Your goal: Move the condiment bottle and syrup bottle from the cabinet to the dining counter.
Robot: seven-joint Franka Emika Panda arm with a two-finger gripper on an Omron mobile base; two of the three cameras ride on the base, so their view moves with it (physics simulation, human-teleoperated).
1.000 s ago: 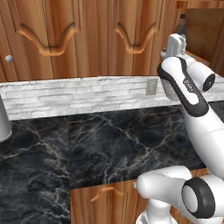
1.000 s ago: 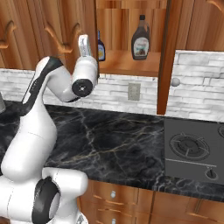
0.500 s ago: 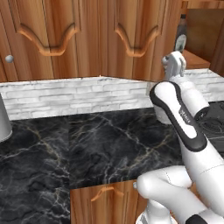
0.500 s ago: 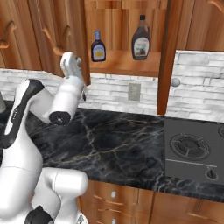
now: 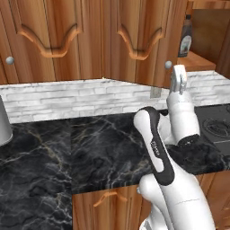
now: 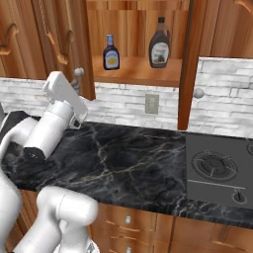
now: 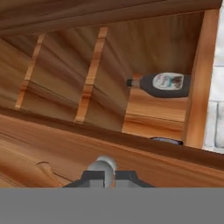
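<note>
The cabinet (image 6: 138,74) stands open, with its shelf at head height. On that shelf the small dark blue condiment bottle (image 6: 111,52) stands left of the wide brown syrup bottle (image 6: 159,43). In the hand view the syrup bottle (image 7: 164,84) appears sideways, deep inside. From the left base view the syrup bottle (image 5: 185,36) shows past the open door. My gripper (image 6: 75,85) (image 5: 179,68) is below and left of the shelf, beside the open door's silver knob (image 6: 77,72). Its tips (image 7: 109,175) are close together right at that knob (image 7: 102,166). I cannot tell whether they pinch it.
The open door (image 6: 86,49) stands at an angle left of the shelf. A black marble top (image 6: 123,158) with a white brick wall (image 6: 128,101) lies below, with a stove burner (image 6: 215,165) at its right. A grey cylinder (image 5: 3,123) stands far left. Drawers (image 6: 128,220) run under the top.
The arm has folded down and the hand has dropped from shelf height to the door's knob. The jaws have drawn together.
</note>
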